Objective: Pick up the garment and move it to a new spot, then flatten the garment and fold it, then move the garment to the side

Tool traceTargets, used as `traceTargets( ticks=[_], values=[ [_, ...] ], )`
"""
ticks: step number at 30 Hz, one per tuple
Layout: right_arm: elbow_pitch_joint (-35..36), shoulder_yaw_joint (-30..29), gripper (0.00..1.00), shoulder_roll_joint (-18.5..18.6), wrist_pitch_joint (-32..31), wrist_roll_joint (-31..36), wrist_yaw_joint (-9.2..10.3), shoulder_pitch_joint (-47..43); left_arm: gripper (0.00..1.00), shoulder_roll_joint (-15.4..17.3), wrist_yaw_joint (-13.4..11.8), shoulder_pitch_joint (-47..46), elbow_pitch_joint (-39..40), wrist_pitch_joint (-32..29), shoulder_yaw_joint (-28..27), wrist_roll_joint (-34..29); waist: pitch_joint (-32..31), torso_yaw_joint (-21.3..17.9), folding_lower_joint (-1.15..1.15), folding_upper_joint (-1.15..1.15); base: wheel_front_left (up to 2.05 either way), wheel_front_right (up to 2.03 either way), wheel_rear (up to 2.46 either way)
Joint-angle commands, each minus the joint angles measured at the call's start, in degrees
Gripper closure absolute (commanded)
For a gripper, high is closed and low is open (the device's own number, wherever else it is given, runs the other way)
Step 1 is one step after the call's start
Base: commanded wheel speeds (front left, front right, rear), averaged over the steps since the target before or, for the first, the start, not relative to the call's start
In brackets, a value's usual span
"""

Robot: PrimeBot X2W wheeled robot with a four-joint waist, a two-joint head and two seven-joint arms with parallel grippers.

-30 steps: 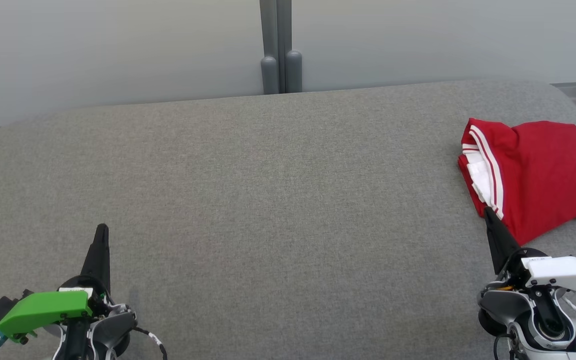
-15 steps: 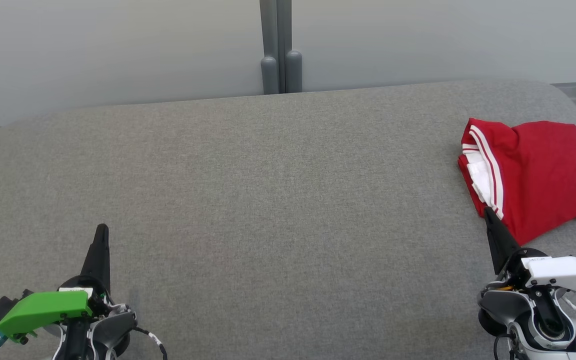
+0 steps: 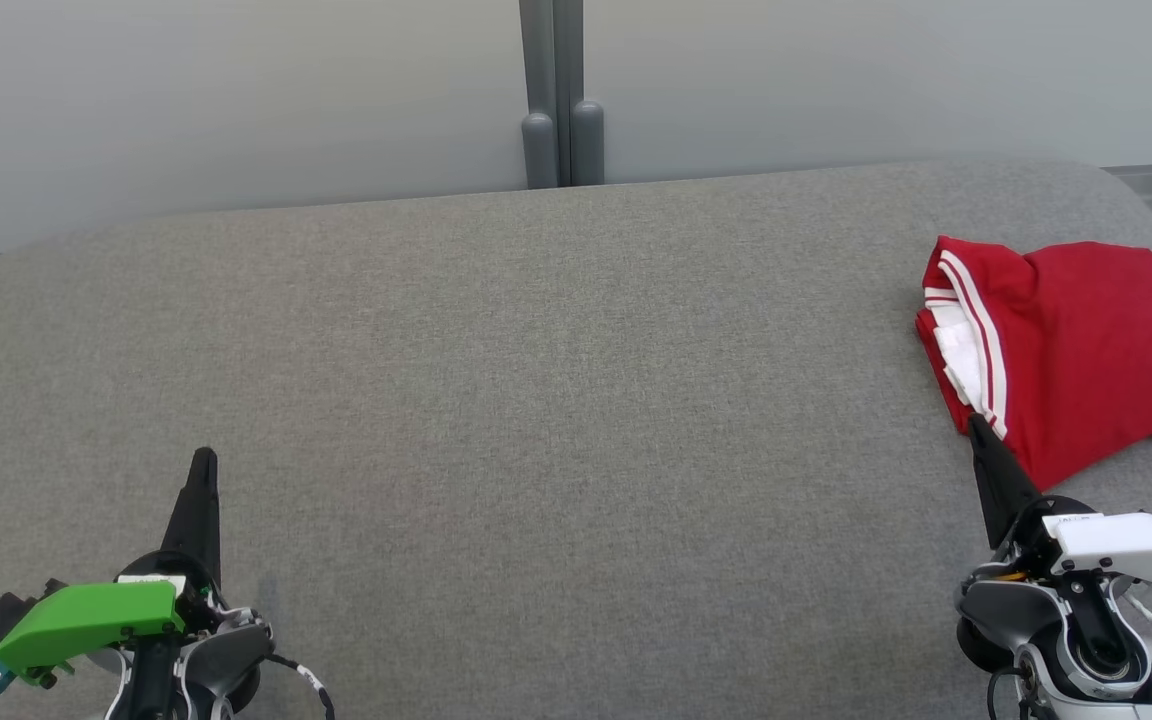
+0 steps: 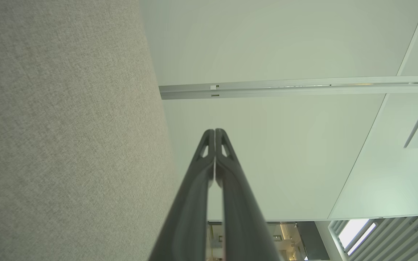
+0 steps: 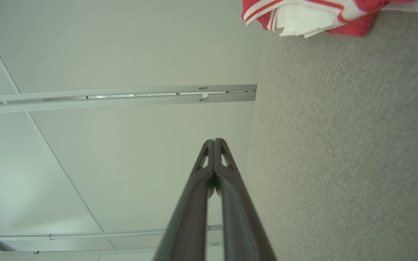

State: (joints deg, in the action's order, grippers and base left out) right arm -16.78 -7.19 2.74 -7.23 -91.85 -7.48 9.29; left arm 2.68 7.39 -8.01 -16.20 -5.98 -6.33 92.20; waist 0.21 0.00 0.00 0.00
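Left end effector (image 3: 202, 468) and right end effector (image 3: 982, 436): each is hovering low over the near corners of the worktop (image 3: 536, 400), its two dark fingers pressing together tip to tip and gripping nothing. The grey fabric worktop is spanning the whole head view, with a pale wall (image 3: 236, 100) rising behind it. The red garment (image 3: 1086, 330) is lying bunched at the far right of the worktop, running past the picture's right edge, just ahead of the right end effector. In the head view the fingertip is overlapping the garment's near corner, while the right wrist view is showing a gap between them. The bundle's long axis is appearing to run left to right across the worktop, though its far end is hidden. Its white-striped band (image 3: 976, 335) is facing left, toward the middle of the worktop. The cloth is looking light, soft and limp, so it is likely to sag and unfold on lifting. The layered striped edge is offering the thickest purchase for a pinch.
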Motion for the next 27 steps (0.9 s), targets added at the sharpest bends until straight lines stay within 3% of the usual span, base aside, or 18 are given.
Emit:
traceTargets(
  ticks=[1, 27],
  values=[
    [0.2, -0.1, 1.0, 0.3, -0.2, -0.3, -0.02, -0.7, 1.0, 0.4, 0.2, -0.8, 0.2, -0.2, -0.2, 0.0, 0.0, 0.0, 0.0, 0.0, 0.0, 0.0, 0.0],
    [0.2, -0.1, 1.0, 0.3, -0.1, -0.3, -0.02, -0.7, 1.0, 0.4, 0.2, -0.8, 0.2, -0.2, -0.2, 0.0, 0.0, 0.0, 0.0, 0.0, 0.0, 0.0, 0.0]
  ],
)
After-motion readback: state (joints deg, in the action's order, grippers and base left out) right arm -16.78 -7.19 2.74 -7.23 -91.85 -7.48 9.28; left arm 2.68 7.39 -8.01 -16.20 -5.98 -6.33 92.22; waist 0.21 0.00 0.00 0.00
